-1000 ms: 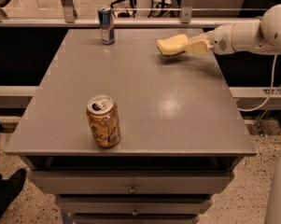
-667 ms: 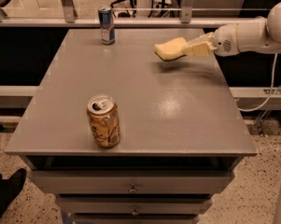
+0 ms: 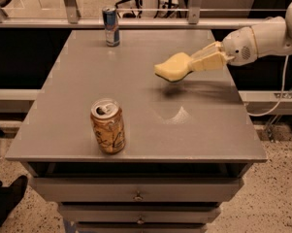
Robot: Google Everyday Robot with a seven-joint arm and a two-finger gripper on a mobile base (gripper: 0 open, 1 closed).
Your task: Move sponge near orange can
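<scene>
The orange can (image 3: pixel 107 125) stands upright near the front left of the grey table (image 3: pixel 136 76), its silver top with pull tab showing. My gripper (image 3: pixel 194 63) reaches in from the right on a white arm and is shut on the pale yellow sponge (image 3: pixel 173 67). It holds the sponge a little above the table's right-middle, with a shadow on the surface below it. The sponge is well to the right of and behind the can.
A slim blue-and-silver can (image 3: pixel 111 26) stands at the back left of the table. Drawers (image 3: pixel 136 196) sit under the front edge. A metal rail (image 3: pixel 136 8) runs behind the table. A cable (image 3: pixel 276 101) hangs off the right side.
The gripper has carried the sponge leftward and toward the front of the table, closer to the orange can. Both cans have stayed put.
</scene>
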